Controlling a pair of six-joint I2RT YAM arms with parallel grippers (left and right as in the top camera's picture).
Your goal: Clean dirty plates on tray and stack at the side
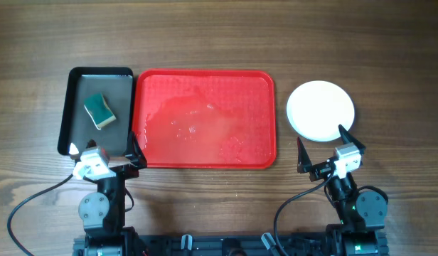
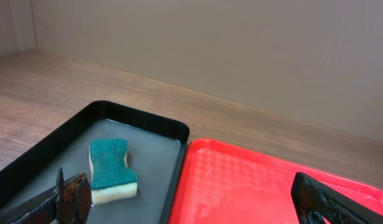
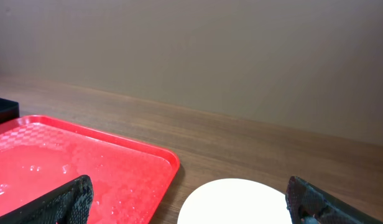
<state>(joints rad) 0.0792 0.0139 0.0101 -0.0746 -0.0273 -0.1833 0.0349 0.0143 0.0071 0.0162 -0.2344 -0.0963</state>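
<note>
The red tray [image 1: 205, 153] lies in the middle of the table, wet and with no plates on it; it also shows in the left wrist view [image 2: 241, 180] and the right wrist view [image 3: 86, 162]. A white plate [image 1: 320, 110] sits on the table to the tray's right, also in the right wrist view [image 3: 235, 202]; I cannot tell whether other plates lie under it. No turquoise plate is visible. My left gripper [image 1: 112, 153] is open and empty over the near edges of both trays. My right gripper [image 1: 326, 149] is open and empty just in front of the white plate.
A smaller black tray [image 1: 77, 107] stands left of the red tray, holding a green and yellow sponge [image 1: 99, 111], seen also in the left wrist view [image 2: 110, 168]. Water lies in the red tray only. Bare wooden table surrounds everything.
</note>
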